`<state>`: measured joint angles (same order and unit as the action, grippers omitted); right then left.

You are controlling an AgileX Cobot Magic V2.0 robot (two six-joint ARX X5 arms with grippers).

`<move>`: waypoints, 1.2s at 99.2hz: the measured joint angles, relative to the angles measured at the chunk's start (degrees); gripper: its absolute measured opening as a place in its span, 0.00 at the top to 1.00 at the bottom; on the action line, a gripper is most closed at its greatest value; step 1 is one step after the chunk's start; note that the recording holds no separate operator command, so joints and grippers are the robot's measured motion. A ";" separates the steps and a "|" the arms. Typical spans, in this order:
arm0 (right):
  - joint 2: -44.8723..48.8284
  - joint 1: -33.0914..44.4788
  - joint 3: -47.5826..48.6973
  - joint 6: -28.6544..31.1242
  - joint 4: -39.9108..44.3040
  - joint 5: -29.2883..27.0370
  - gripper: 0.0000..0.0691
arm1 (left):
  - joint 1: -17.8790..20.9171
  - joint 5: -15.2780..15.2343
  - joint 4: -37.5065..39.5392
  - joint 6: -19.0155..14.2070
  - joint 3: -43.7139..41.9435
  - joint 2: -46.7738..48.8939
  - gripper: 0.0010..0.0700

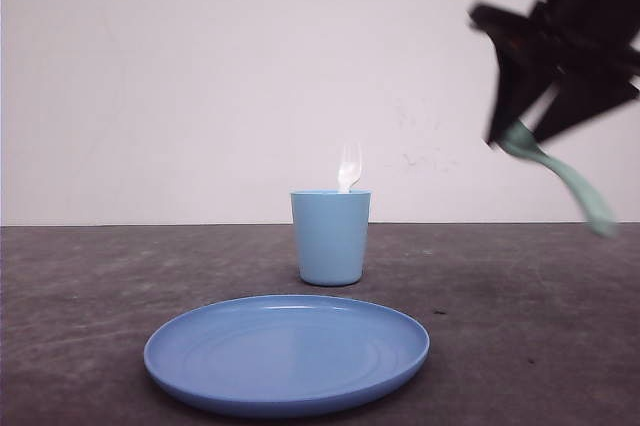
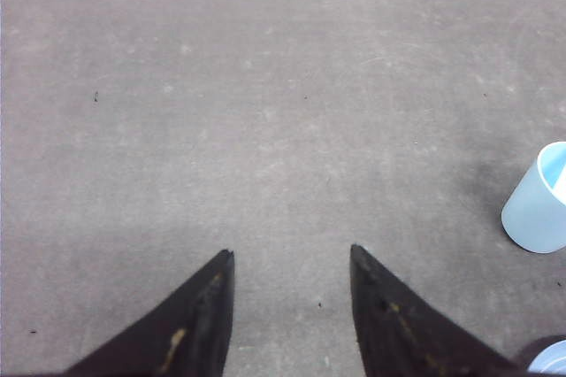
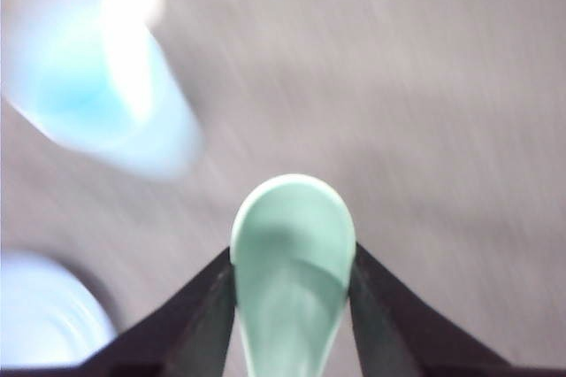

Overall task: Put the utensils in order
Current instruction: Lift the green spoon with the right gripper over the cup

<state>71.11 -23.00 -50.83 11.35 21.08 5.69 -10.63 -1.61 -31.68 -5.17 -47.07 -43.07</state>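
High at the right of the front view, my right gripper (image 1: 518, 131) is shut on the mint-green spoon (image 1: 570, 182), whose handle slants down to the right. In the right wrist view the spoon's bowl (image 3: 293, 244) sits pinched between the two black fingers (image 3: 382, 306) of that gripper (image 3: 293, 257). The white fork (image 1: 349, 168) stands tines up in the light blue cup (image 1: 331, 237) at the table's middle. In the left wrist view my left gripper (image 2: 290, 253) is open over bare table, nothing between its fingers (image 2: 202, 315).
A round blue plate (image 1: 287, 352) lies in front of the cup. The cup (image 2: 539, 201) also shows at the edge of the left wrist view, and cup (image 3: 97, 94) and plate (image 3: 44, 311) show blurred in the right wrist view. The dark table (image 1: 90, 296) ends at a white wall.
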 joint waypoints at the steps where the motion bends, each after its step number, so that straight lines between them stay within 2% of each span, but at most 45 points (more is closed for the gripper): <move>1: -0.04 -0.15 0.00 0.00 -0.68 0.17 0.71 | 0.00 0.00 -0.02 0.00 0.00 0.00 0.67; 29: 1.70 -5.95 0.00 0.00 -17.42 0.50 0.71 | 0.00 0.00 -0.02 0.00 0.00 0.00 0.67; 49: 5.27 -8.57 -2.43 -1.03 -24.90 0.39 0.71 | 0.00 0.00 -0.02 -0.02 0.00 0.00 0.67; 95: 21.86 -11.23 -18.64 -9.42 -26.45 0.31 0.71 | 0.00 0.00 -0.02 -0.17 0.00 0.00 0.67; 119: 27.43 -11.96 -20.17 -12.68 -28.89 0.26 0.71 | 0.00 0.00 0.00 -0.20 0.00 0.00 0.67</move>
<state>98.54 -34.96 -71.00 -1.32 -7.81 5.96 -10.63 -1.61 -31.68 -5.37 -47.07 -43.07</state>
